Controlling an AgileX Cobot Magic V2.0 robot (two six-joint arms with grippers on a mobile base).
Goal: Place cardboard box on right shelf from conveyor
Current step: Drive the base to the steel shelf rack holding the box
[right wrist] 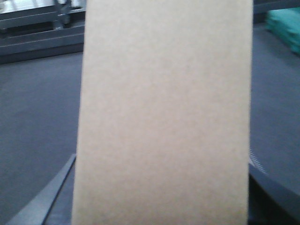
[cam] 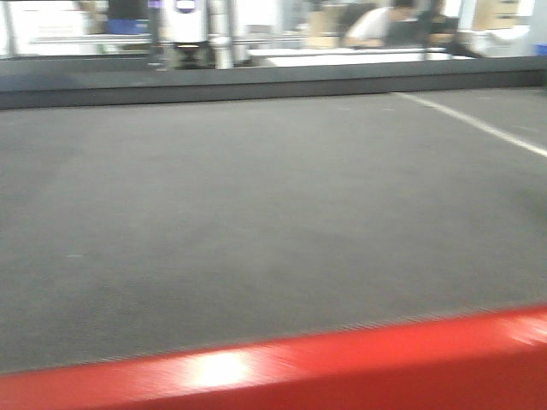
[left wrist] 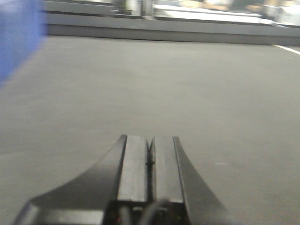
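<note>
We read no writing anywhere: the cardboard box (right wrist: 164,112) shows only a plain tan face, and the far room is too blurred for any label. This box fills most of the right wrist view, standing upright between the two dark fingers (right wrist: 47,201) of the right gripper (right wrist: 159,197), which is closed around its lower part, with the belt behind it. The conveyor (cam: 256,213) is a wide, flat, dark grey textured belt, with a shiny red strip (cam: 342,367) along its near edge, a thin white line (cam: 479,124) crossing its far right corner and a raised grey border (cam: 256,81) at the far side. Behind that border we make out a person (cam: 376,24) in a white shirt and some tan boxes (cam: 500,13); what they contain we cannot tell. The left gripper (left wrist: 150,150) hangs over the bare belt with its fingers pressed together and nothing between them. A blurred blue shape (left wrist: 18,37) sits at the upper left of that view, and a teal object (right wrist: 283,28) lies on the belt beside the box.
</note>
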